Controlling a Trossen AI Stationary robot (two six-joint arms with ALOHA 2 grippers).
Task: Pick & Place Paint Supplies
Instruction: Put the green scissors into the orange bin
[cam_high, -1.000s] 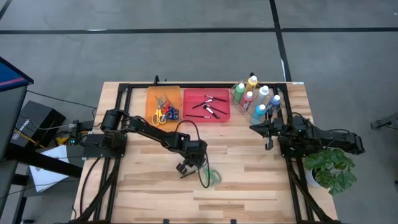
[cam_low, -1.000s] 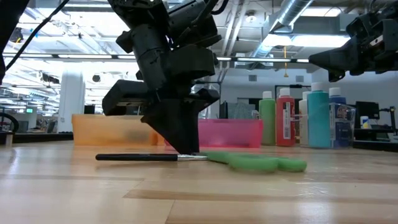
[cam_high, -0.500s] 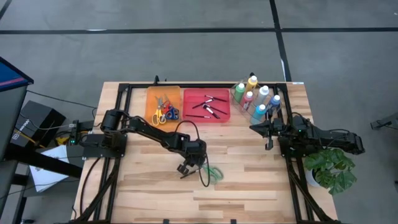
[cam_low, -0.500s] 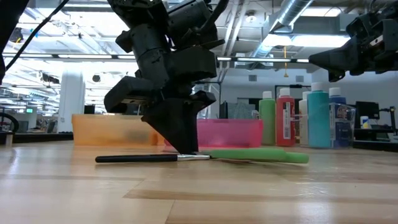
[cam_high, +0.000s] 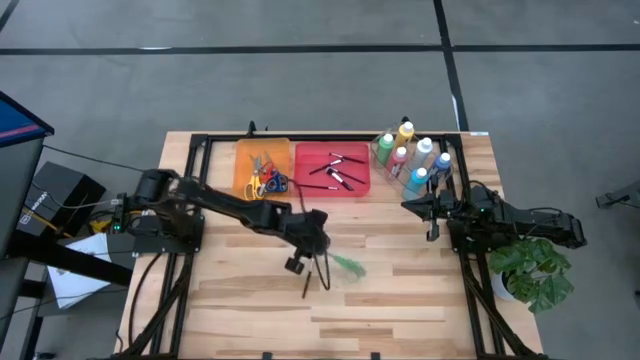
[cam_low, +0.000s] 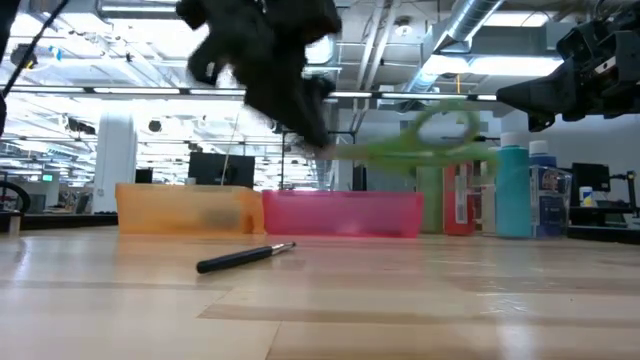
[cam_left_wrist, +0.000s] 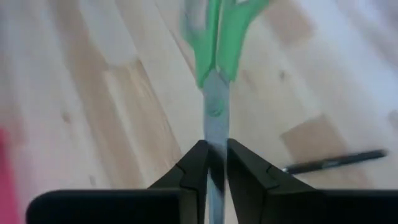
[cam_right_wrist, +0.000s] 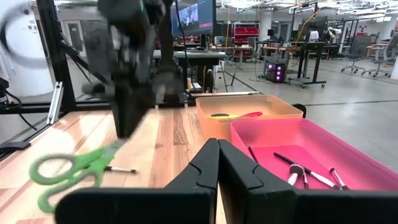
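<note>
Scissors (cam_left_wrist: 214, 62) with green handles are clamped by the blades between the narrowly set fingers of the left gripper (cam_left_wrist: 211, 163), handles pointing away from it. The low view shows them lifted clear of the table (cam_low: 400, 310), level with the paint bottles (cam_low: 515, 190). One brush (cam_low: 245, 257) lies on the wood below the left gripper. A second ago the scissors lay flat beside that brush. The right gripper (cam_right_wrist: 217, 163) hovers fully closed and empty near the bottles, facing the pink tray (cam_right_wrist: 348, 146) and orange tray (cam_right_wrist: 261, 109).
</note>
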